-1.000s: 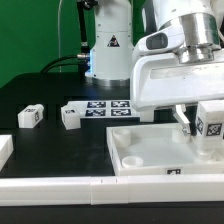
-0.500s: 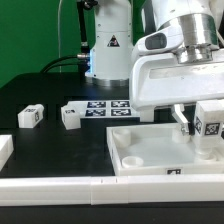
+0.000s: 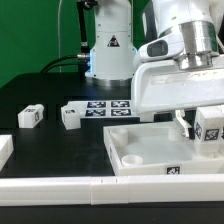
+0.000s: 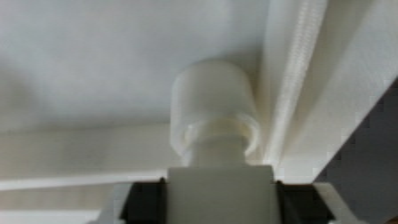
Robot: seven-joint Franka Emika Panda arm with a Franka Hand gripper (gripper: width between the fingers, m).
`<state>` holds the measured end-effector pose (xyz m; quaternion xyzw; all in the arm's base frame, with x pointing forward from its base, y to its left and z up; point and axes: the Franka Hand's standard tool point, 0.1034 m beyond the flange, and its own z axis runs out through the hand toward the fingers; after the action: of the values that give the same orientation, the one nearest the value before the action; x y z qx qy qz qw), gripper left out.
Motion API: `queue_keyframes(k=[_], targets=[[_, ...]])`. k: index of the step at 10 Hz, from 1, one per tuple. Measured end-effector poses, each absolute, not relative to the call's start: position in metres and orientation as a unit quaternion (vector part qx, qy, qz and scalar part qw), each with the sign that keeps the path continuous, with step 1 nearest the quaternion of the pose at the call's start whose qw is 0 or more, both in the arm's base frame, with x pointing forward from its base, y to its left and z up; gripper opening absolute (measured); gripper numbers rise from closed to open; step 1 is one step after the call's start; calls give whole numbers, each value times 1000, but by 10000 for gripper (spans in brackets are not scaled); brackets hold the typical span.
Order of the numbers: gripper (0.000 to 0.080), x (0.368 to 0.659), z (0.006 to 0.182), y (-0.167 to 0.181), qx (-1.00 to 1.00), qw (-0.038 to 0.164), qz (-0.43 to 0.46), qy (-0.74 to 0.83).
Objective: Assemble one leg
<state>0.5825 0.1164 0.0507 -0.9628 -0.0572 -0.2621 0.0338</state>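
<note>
Clamps the small white tagged plastic cube leg (image 3: 212, 125) in the two-finger gripper (image 3: 204, 128); has dipped slightly (barely a nudge) toward the big white square rimmed tray (image 3: 113, 150), corner at the exterior view's right: seating probably under way.

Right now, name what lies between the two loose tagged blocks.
Only bare table, in the exterior view, between the block on that view's left and its neighbour.

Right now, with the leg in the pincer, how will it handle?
The leg looks like rigid moulded plastic, so probably stiff. It is far smaller than the tray, so likely light. Its smooth rounded shaft in the wrist view might twist or slip in the pincer.
</note>
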Motion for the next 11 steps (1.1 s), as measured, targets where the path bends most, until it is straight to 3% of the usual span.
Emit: queue_keyframes(k=[4, 5, 6, 7, 8, 11], targets=[[292, 586, 50, 112, -963, 34, -263, -54], [348, 585, 49, 112, -963, 34, -260, -54], [514, 585, 49, 112, -963, 34, -260, -54], [514, 585, 49, 112, -964, 34, -260, -54], [624, 585, 49, 112, -964, 34, -260, -54], [647, 585, 48, 112, -964, 34, -260, -54]])
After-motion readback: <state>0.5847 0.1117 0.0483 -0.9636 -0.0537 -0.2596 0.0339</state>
